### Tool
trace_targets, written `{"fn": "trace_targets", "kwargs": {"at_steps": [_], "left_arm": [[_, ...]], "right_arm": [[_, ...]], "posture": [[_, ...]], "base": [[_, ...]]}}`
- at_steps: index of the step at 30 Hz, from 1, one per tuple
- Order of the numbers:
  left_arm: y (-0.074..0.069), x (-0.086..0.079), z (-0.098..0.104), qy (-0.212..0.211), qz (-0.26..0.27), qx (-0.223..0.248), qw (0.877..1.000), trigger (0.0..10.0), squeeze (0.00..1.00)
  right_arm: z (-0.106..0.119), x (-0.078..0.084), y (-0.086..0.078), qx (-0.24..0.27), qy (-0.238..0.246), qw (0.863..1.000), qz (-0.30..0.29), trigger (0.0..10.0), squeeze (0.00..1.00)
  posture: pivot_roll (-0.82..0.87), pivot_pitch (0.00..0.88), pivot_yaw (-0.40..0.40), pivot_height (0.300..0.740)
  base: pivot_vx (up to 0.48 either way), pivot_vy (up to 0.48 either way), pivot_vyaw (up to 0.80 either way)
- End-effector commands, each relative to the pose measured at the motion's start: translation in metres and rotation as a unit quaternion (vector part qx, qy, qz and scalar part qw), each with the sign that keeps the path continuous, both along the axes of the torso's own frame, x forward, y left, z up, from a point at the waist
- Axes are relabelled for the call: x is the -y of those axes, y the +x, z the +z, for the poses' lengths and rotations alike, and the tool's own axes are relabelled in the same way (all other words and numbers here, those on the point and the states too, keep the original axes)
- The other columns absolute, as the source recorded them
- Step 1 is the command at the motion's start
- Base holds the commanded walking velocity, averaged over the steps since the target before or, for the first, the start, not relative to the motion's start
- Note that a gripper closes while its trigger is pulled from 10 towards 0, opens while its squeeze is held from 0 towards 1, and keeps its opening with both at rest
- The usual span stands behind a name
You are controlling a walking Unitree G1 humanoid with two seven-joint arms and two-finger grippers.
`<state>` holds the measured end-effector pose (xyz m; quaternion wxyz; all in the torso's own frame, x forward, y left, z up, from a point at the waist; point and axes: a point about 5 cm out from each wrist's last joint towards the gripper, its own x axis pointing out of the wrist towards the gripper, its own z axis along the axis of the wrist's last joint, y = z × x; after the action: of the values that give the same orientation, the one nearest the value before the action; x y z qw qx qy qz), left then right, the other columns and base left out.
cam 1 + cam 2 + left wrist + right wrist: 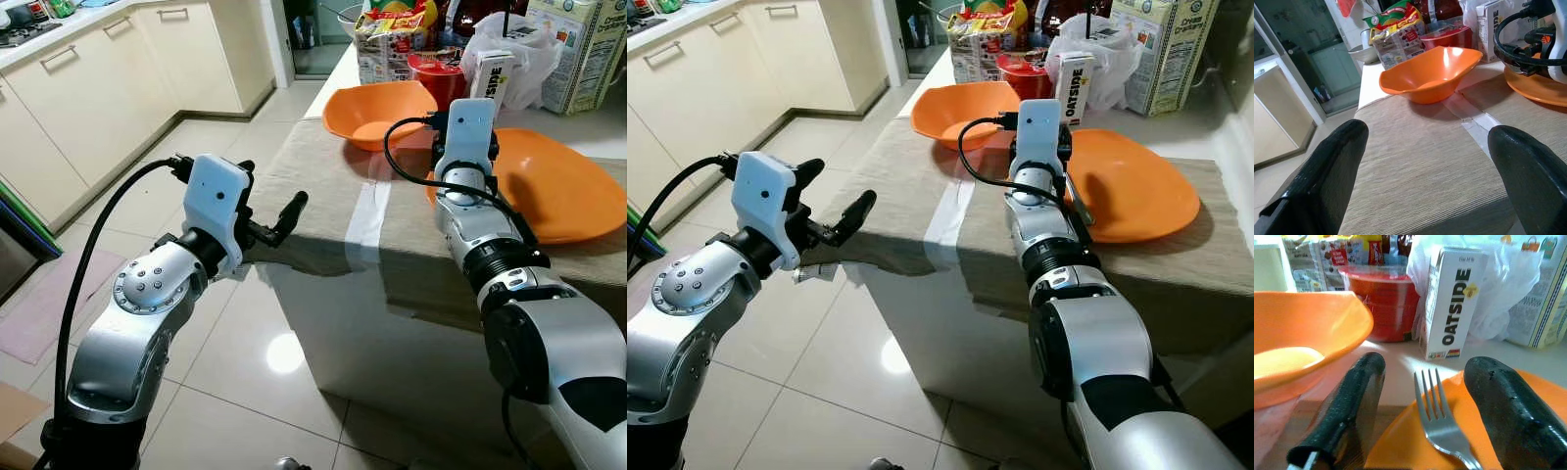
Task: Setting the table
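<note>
- Orange plate (1136,191) is sitting on the tablecloth (323,186), a fork (1442,423) lying on its left rim.
- Right gripper (1425,406) is hovering over that rim, fingers apart, straddling the fork; squeezing the handle squarely looks wise.
- Left gripper (1425,176) is waiting open, off the table's near-left edge.

Counts, table (323,211): one orange bowl (377,113), one orange plate (563,186), one fork (1442,423), one red tub (1383,301), one Oatside carton (1452,303), one larger carton (1166,49), one white plastic bag (524,49), several snack packs (1396,32). Grippers: two.
</note>
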<state>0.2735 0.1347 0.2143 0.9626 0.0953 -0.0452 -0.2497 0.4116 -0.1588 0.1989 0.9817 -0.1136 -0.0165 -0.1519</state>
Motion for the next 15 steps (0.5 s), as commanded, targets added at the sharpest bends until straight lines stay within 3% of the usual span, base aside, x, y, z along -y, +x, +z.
{"fn": "trace_targets", "kwargs": {"at_steps": [1,6,7,15], "left_arm": [[0.003,-0.003,0.001,0.004,0.006,0.001,1.0,10.0,0.0],[0.004,-0.003,0.002,0.004,0.005,0.004,1.0,10.0,0.0],[0.004,-0.003,0.002,0.004,0.005,0.005,1.0,10.0,0.0],[0.004,-0.003,0.002,-0.001,0.007,0.005,1.0,10.0,0.0]], "right_arm": [[0.018,-0.006,0.003,0.03,-0.008,0.999,0.012,10.0,1.0],[0.026,-0.003,0.006,0.023,-0.051,0.998,0.02,10.0,1.0],[0.027,-0.001,0.006,0.019,-0.06,0.998,0.02,10.0,0.0],[0.003,0.041,0.0,-0.064,-0.132,0.989,-0.002,10.0,0.0]], "posture": [[-0.07,0.0,0.174,0.735],[-0.07,0.0,0.175,0.735],[-0.07,0.0,0.176,0.735],[-0.08,0.0,0.171,0.735]], "base": [[0.0,0.0,0.0],[0.0,0.0,0.0],[0.0,0.0,0.0],[0.0,0.0,0.0]]}}
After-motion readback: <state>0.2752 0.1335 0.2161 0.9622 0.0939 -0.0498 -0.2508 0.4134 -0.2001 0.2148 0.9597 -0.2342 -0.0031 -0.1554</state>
